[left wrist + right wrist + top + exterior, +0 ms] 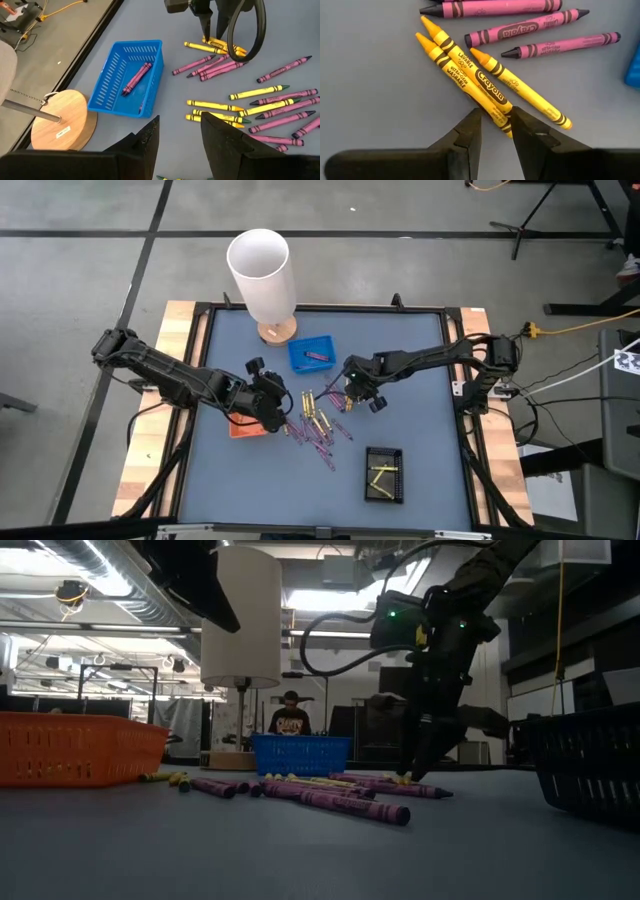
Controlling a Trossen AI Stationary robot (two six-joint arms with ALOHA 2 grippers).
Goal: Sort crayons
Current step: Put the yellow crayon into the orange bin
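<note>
Yellow, orange-gold and purple crayons (318, 425) lie loose on the blue-grey table. My right gripper (496, 122) is open and points steeply down. Its fingers stand on either side of the near ends of the yellow crayons (480, 82), low over the table (415, 775). My left gripper (180, 135) is open and holds nothing, hanging high over the table. The blue tray (127, 77) holds purple crayons (137, 79). The black tray (384, 473) holds yellow crayons. My right gripper comes from above with one finger (470, 132) on each side of a yellow crayon's end (501, 119), lying across it. The crayon lies flat on the table. I cannot tell whether the fingers touch it.
A white lamp (262, 270) on a round wooden base (62, 120) stands at the far edge beside the blue tray. More purple crayons (530, 30) lie just beyond the yellow ones. A raised black frame (455, 360) borders the table.
</note>
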